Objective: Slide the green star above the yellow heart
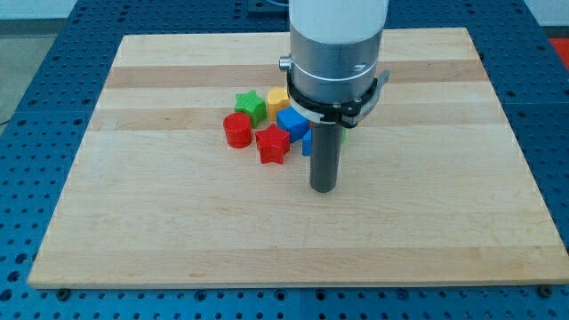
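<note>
A pale wooden board (pixel 178 222) carries a tight cluster of blocks just above frame centre: green star (pixel 252 106), yellow block (pixel 277 97), red cylinder (pixel 237 130), red star (pixel 272 144), blue block (pixel 292 121), another blue piece (pixel 306 142) partly hidden.

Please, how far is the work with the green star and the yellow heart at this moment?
Done: nothing clear yet; the green star sits at the view's left of the yellow heart, almost level with it, not above. In hand: my tip stands below and right of the cluster, apart from the red star and blue block. Left: reach the green star and push it toward the view's top, above the heart.
</note>
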`<move>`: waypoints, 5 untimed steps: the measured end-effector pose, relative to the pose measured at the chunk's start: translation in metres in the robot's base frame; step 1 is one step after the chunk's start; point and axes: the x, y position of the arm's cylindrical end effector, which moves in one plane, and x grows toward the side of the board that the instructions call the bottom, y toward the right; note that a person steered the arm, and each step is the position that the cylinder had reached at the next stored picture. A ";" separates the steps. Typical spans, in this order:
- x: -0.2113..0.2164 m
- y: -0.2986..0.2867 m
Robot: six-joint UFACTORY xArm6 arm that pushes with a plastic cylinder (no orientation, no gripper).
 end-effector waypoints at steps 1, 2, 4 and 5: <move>0.000 0.000; -0.005 -0.002; -0.029 -0.173; -0.072 -0.197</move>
